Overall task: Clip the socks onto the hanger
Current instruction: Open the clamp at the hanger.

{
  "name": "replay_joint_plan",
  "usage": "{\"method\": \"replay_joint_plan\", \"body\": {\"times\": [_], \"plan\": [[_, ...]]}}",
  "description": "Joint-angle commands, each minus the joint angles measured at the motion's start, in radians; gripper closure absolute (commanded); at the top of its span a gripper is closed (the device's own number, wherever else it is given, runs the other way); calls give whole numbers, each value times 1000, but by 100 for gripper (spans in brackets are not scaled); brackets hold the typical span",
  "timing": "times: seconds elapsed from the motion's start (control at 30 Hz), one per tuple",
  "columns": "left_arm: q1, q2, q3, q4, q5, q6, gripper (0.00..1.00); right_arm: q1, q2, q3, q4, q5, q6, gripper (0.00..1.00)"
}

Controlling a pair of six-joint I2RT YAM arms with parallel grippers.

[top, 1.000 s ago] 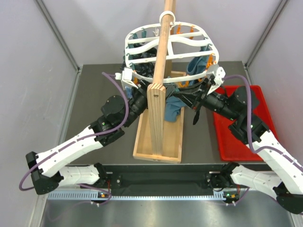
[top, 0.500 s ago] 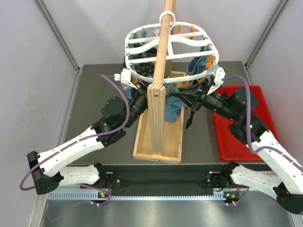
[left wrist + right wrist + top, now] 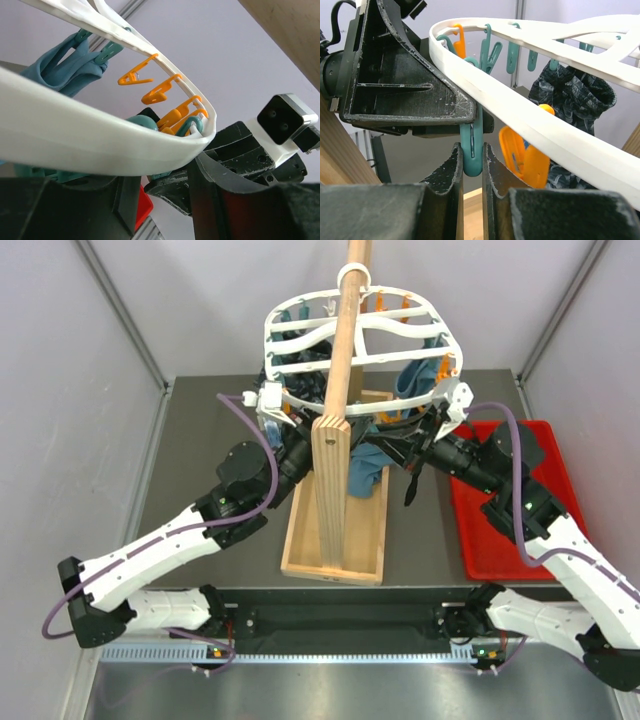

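Right gripper (image 3: 472, 152): the jaws are clenched on the near end of a teal clothespin (image 3: 472, 131) that hangs from the rim of the hanger (image 3: 530, 112).

Left gripper (image 3: 165, 190): the jaws are partly open and closing, with the teal clothespin between them. The hanger rim passes just above its fingers.

In the top view, one slim black sock (image 3: 411, 485) dangles beside the right gripper, below the near right part of the rim. Its upper end is hidden, so what holds it cannot be told. Farther back, the hanger sits on the wooden pole (image 3: 340, 360).

Step in hand, as judged: pressing a pin open to receive the sock. The next move calls for the left jaws to close on the pin. The right jaws should then release and leave the pin to the left gripper.

Change from half a second ago: the sock's lower end, then slanted toward the pole's base, now hangs closer to vertical. Both arms hold nearly the same stations.
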Motion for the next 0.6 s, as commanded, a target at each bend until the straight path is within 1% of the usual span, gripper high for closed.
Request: {"method": "replay_joint_plan", "body": {"times": [0.0,0.07,0.13,0.23,0.27,0.3,0.37,0.4,0.43,0.57], "plan": [[1,17,52,-23,-62,55,56,-5,33,34,-94,85,-28,100],[0,17,53,-26,-71,67,65,-5,36,40,-94,83,-26,100],[-2,17,52,-34,-73,73,79,-6,34,43,-94,87,-23,100],[-2,14,52,-48,-76,75,90,-5,31,49,-102,96,-23,100],[-2,14,51,-51,-79,75,100,-5,33,54,-104,105,-20,100],[-2,10,51,-53,-77,78,100,-5,31,57,-108,109,-16,100],[-2,6,48,-53,-77,81,100,-5,25,57,-105,111,-8,91],[-2,4,46,-53,-76,82,100,-3,22,52,-101,110,-3,85],[-2,4,46,-53,-73,82,100,-5,16,52,-93,108,3,71],[-2,-2,43,-60,-65,87,100,-5,2,49,-82,88,35,56]]}}
